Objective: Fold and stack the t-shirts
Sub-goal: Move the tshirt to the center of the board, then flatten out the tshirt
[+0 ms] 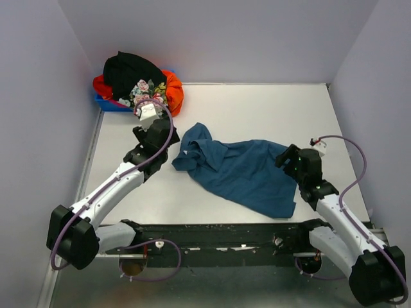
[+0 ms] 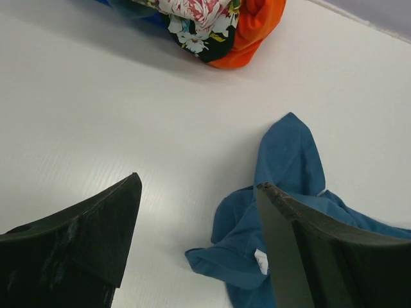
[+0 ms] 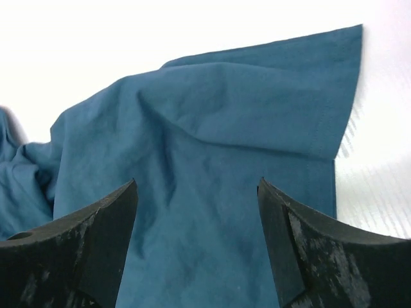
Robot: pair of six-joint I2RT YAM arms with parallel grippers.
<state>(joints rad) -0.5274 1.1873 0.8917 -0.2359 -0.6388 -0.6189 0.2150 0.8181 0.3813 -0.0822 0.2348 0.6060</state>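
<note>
Teal-blue t-shirt (image 1: 241, 170) lies crumpled, its bunched end just right of the left gripper (image 2: 198, 183), its flatter end beneath the right gripper (image 3: 198, 183). Both sets of jaws gape wide, holding nothing.

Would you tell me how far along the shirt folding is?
Nothing is folded or stacked yet. In hand: the teal shirt lies rumpled on the table, left claw and right claw open, gripping nothing. Remaining: black shirt, floral shirt and orange shirt, heaped on the bin.

One t-shirt (image 1: 247, 170) lies on the table (image 1: 270, 109), others (image 1: 138, 80) in the far-left bin (image 1: 103, 101).
</note>
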